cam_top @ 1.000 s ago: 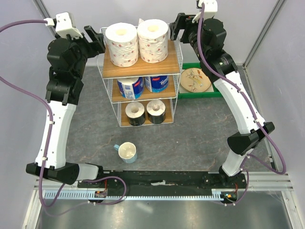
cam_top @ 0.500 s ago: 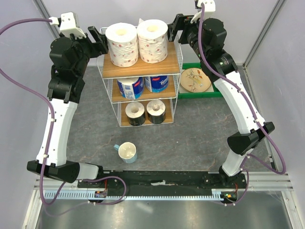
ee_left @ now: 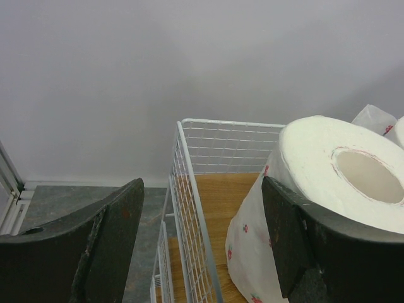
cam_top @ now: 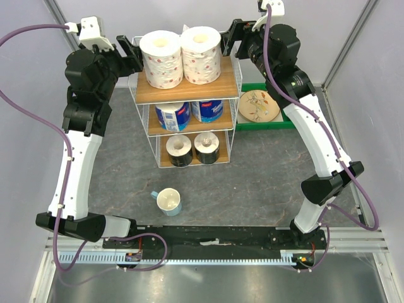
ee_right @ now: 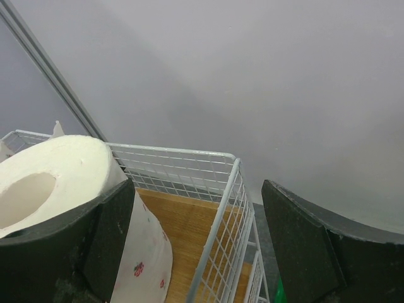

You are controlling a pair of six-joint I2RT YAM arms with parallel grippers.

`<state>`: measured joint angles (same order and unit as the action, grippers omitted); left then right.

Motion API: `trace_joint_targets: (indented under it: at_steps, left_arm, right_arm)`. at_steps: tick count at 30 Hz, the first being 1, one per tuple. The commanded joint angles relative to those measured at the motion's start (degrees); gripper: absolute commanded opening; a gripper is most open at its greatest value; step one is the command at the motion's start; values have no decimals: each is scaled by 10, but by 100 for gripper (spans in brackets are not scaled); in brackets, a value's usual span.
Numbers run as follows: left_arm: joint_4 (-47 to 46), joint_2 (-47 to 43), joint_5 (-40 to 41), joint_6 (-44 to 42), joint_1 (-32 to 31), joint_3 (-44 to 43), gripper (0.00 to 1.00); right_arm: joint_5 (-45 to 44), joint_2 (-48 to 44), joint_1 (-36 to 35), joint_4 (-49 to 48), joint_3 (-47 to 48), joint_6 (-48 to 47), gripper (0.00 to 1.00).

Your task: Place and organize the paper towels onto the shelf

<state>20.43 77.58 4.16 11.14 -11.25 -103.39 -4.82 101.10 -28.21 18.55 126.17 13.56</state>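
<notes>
– Paper towels (cam_top: 161, 58): where are they, and what's the left gripper (cam_top: 132, 55) at?
– Jaws apart, nothing clamped. On the wrist cam, one finger (ee_left: 95, 252) is outside the wire side of the shelf (cam_top: 189, 93). The other is in front of the left speckled roll (ee_left: 315, 183); can't tell if it touches. The wire rim shows betw. them.
– And the right gripper (cam_top: 231, 39)?
– Approx. the mirror image. Also spread, holding nothing. One finger (ee_right: 76, 252) is over by the right speckled roll (cam_top: 202, 53), the other is out past the shelf's corner.
– Arms?
– Left arm (cam_top: 79, 164) rises from its base at the near edge, long white link almost straight. The black wrist then bends in twd the shelf's top left. Right arm (cam_top: 312, 136) leans out to an elbow low on the right. Its white forearm runs up and in, wrist level w/ the top tier, pointing at its right side.
– So, the rolls?
– All six on the shelf. The speckled pair stand upright, touching, side by side on the top board. Two blue-wrapped rolls (cam_top: 173, 115) are on the mid tier, two dark-wrapped rolls (cam_top: 179, 149) on the bottom.
– Anything else?
– Pale cup (cam_top: 169, 201) w/ a blue handle, on the table (cam_top: 252, 170) in front of the shelf, apart from it. Green tray (cam_top: 271, 124) w/ a plate (cam_top: 258, 106), just right of the shelf.
</notes>
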Motion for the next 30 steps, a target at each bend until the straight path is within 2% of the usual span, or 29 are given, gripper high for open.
trace_joint_targets:
  at_steps: [1,14,30]
  left_arm:
    - [-13,-10,-37,11,0,7,82]
    - [-14,-12,-79,-2,-1,12,81]
    - [-14,-58,-29,-20,-1,57,82]
  right_arm:
    - [24,-30,-7,-4,14,9,90]
    - [21,-75,-11,-8,-32,0,90]
    - [2,-62,-11,-7,-44,0,90]
